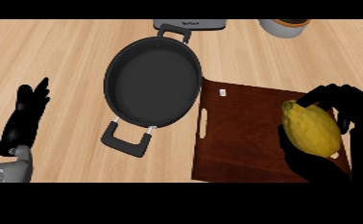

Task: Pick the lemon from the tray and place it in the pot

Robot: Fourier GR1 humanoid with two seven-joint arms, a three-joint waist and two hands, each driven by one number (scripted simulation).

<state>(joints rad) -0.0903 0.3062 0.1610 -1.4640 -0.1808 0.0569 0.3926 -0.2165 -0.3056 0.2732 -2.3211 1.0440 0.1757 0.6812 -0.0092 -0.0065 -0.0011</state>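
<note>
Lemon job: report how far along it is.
Done: the right hand has its fingers curled round the lemon. In hand: the lemon sits over the tray, not yet carried off. Left: move it to the pot, which holds nothing. The left hand rests open at the left edge.

The grey appliance (pixel 190 24) and white bowl (pixel 284 28) get chopped off up top, and the yellow lemon (pixel 310 128) covers only a small part of the black right hand (pixel 339 104).
</note>
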